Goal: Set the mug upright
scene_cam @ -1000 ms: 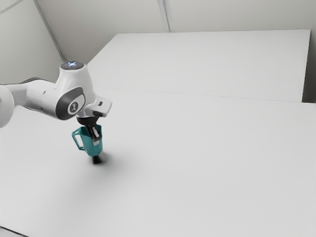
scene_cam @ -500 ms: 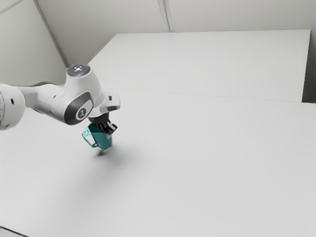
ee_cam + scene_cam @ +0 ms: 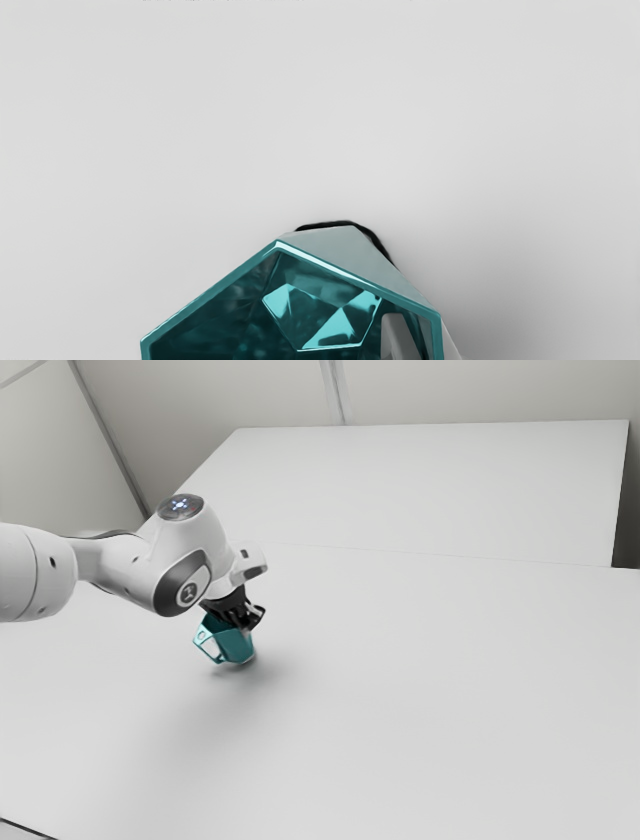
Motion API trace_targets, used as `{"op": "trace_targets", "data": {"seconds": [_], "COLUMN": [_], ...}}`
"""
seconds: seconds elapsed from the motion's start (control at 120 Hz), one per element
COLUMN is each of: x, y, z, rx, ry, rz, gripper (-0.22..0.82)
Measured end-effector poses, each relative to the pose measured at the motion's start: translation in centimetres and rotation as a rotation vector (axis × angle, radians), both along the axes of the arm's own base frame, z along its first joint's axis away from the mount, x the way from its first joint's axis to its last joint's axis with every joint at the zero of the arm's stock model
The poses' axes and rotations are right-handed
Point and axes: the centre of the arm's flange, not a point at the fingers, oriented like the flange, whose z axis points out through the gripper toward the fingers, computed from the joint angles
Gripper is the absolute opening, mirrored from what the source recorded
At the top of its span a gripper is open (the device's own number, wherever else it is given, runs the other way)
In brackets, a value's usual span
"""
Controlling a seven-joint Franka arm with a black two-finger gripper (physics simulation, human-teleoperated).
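Arm, white [image 3: 120, 565]: seen entering from the exterior view's left. Handle [image 3: 208, 646], pointed that same way. Mug, teal [image 3: 236, 646]: held tilted beneath the hand, mouth upward; contact with the surface [image 3: 450, 680] cannot be told. Jaws, black [image 3: 248, 625]: clenched on the mug's wall, one finger [image 3: 397, 335] seen inside the mouth.

In the exterior view, the mug [image 3: 234, 648] is left of centre over the table [image 3: 430, 700], a finger [image 3: 394, 332] inside it.
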Motion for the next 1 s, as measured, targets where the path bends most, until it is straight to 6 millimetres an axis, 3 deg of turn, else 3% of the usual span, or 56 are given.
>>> {"op": "trace_targets", "data": {"seconds": [0.333, 0.533, 0.7, 0.867, 1.0], "x": [0.1, 0.2, 0.7, 0.4, 2.4], "y": [-0.7, -1.0, -0.9, -0.9, -0.8], "z": [-0.8, -0.6, 0.8, 3.8, 9.8], "rx": [-0.021, -0.029, -0.035, -0.044, -0.046], "ry": [-0.007, -0.013, -0.041, -0.083, -0.132], "rz": [0.075, 0.101, 0.12, 0.135, 0.135], "gripper": [-0.16, 0.08, 0.29, 0.43, 0.51]}}
